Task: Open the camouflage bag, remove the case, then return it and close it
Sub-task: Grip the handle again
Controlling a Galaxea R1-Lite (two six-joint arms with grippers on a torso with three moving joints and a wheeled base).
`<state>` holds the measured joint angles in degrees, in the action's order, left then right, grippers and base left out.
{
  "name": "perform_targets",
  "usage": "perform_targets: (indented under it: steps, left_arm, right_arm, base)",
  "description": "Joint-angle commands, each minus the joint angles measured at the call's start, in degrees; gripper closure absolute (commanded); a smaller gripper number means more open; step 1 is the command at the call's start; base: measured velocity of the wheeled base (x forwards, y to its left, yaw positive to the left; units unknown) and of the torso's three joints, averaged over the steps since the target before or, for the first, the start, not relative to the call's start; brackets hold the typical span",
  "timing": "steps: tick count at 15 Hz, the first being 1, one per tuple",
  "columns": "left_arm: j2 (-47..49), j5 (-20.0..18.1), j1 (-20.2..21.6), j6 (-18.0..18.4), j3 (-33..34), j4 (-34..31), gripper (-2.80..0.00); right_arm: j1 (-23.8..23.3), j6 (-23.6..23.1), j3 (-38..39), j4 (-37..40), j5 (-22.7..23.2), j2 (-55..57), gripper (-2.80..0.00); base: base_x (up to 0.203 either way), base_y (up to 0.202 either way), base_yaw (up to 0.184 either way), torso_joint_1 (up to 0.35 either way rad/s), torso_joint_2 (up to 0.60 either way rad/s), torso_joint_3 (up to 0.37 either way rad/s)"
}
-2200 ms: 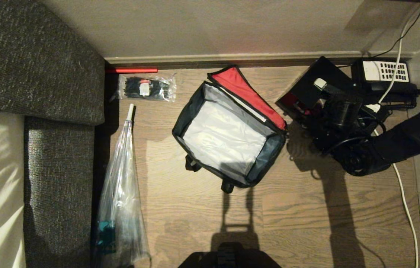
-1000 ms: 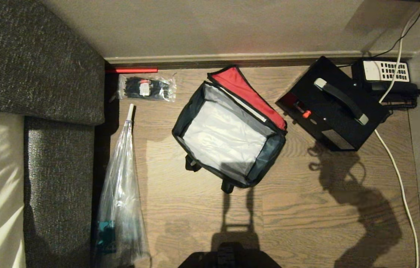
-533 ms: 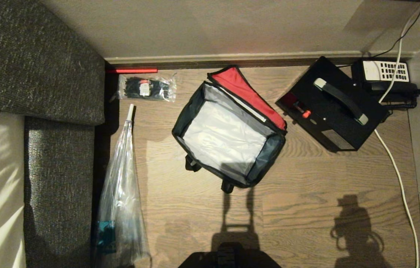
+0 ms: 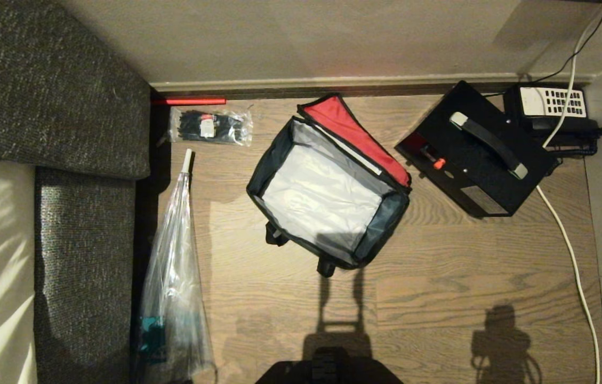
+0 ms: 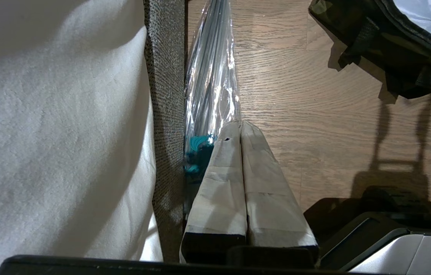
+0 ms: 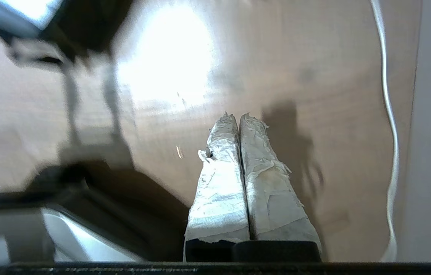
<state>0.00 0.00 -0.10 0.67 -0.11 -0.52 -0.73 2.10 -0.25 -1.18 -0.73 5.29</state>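
The case [image 4: 474,149] now lies alone on the wooden floor [image 4: 439,298], handle up, just right of the camouflage bag [image 4: 330,181]. A couple of seconds ago the right arm was over it, and that arm has since withdrawn out of the head view. So the removal looks done; returning the case and closing the bag remain. The bag stands open, red lid lining folded back toward the wall, silvery interior bare.

The right hand [image 6: 240,118] hangs over bare floor with its taped fingers pressed together, gripping nothing. The left hand [image 5: 240,124] is likewise closed and empty, parked beside the sofa [image 4: 87,213].

Around: a desk phone [image 4: 551,104] touches the case's far corner, and a white cable [image 4: 572,256] runs along its right side, which could snag a regrasp. A clear plastic umbrella [image 4: 173,277] and a packet of cable ties [image 4: 210,127] lie left of the bag, well clear.
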Motion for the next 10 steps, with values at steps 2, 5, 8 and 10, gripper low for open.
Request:
perform_targets:
  steps: [2,5,8,10]
  left_arm:
    - [-0.01,0.03,0.01,0.00,0.02,0.00,0.00]
    - [0.00,0.00,0.01,-0.05,0.02,0.00,0.00]
    - [0.00,0.00,0.01,0.03,0.02,0.00,0.00]
    - [0.00,0.00,0.01,-0.05,0.02,0.00,0.00]
  right_arm:
    - [0.82,0.80,1.04,-0.76,0.12,-5.64,0.00]
    - [0.89,0.98,0.97,-0.76,0.12,-5.64,0.00]
    - [0.83,0.98,0.96,-0.76,0.12,-5.62,0.00]
    - [0.91,0.98,0.95,-0.76,0.12,-5.64,0.00]
  base:
    - [0.000,0.000,0.000,0.000,0.00,0.000]
    - [0.000,0.000,0.000,0.000,0.00,0.000]
    - [0.000,0.000,0.000,0.000,0.00,0.000]
    - [0.000,0.000,0.000,0.000,0.00,0.000]
